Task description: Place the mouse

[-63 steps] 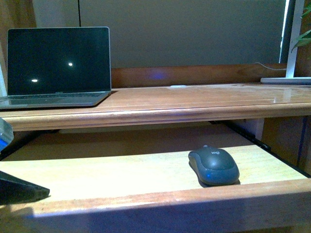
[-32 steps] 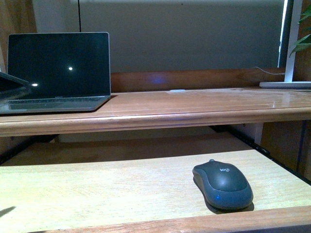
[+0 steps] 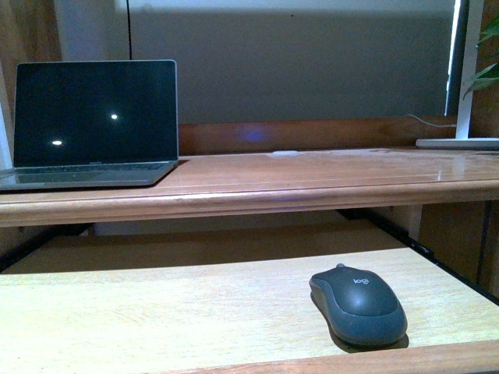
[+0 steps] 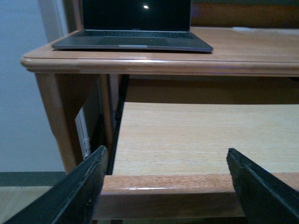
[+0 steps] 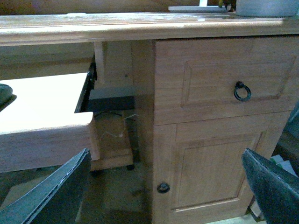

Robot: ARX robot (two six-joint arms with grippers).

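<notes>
Mouse (image 3: 359, 305) sat on pull-out shelf (image 3: 156, 312) near its right front edge, below counter (image 3: 312, 175) holding laptop (image 3: 93, 117). Left hand (image 4: 166, 154) and right hand (image 5: 166, 154) were both wide, empty.

A wooden desk (image 3: 312, 175) spans the middle of the frame, its pale pull-out shelf (image 3: 156, 312) filling the bottom. A grey wall (image 3: 296, 70) covers the top, and a bright white strip (image 3: 466, 70) glows at upper right. The right wrist view shows a ring-handled drawer (image 5: 210, 79)
</notes>
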